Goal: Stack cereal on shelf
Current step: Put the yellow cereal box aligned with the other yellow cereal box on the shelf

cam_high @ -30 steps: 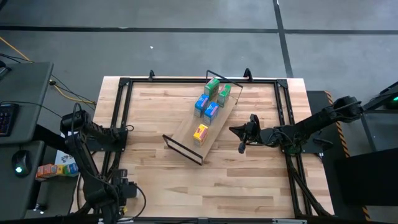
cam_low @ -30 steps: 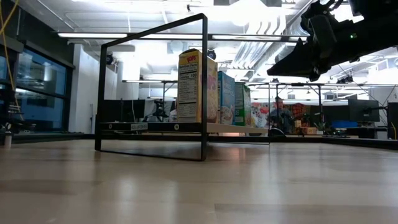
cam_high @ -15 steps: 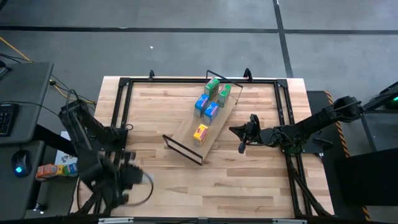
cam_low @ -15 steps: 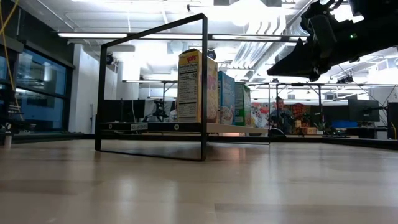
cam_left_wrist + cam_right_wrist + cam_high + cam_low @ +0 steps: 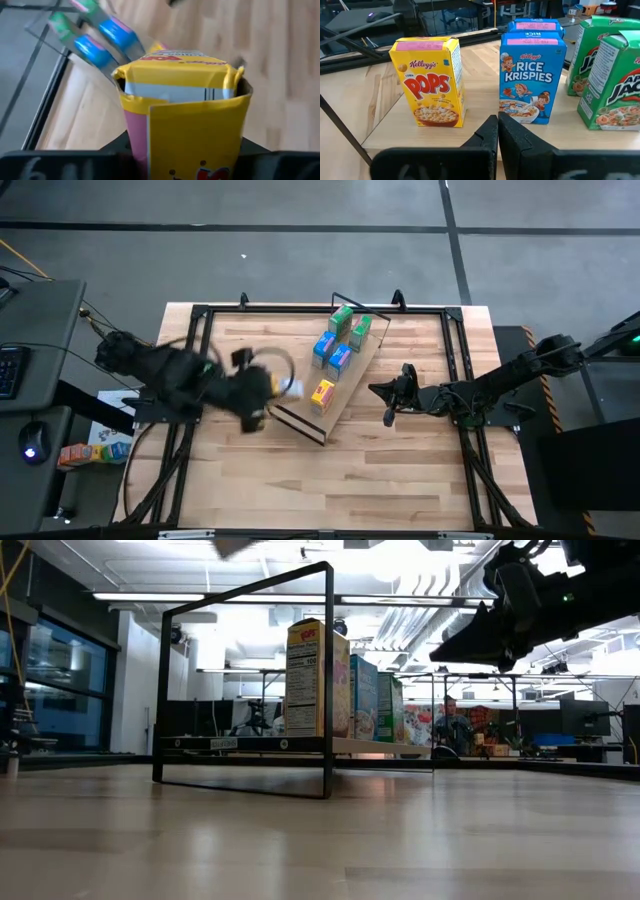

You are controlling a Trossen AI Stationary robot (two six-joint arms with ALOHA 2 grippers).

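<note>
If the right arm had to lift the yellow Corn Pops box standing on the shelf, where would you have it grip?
Grip the yellow Corn Pops cardboard box across its narrow sides, near the top, coming from above. It stands upright at the open end of the light-wood shelf, apart from the blue Rice Krispies box, so both sides look free. The right gripper is shut now.

The left arm (image 5: 190, 380) is a motion smear from above, so its claw (image 5: 285, 387) has no readable outline. In the left wrist view a yellow box (image 5: 182, 115) fills the picture, its lower part cut off by the edge, and the blue boxes (image 5: 105, 42) behind it are blurred. At worktop height the nearest carton (image 5: 317, 678) hides most of the row behind.
</note>
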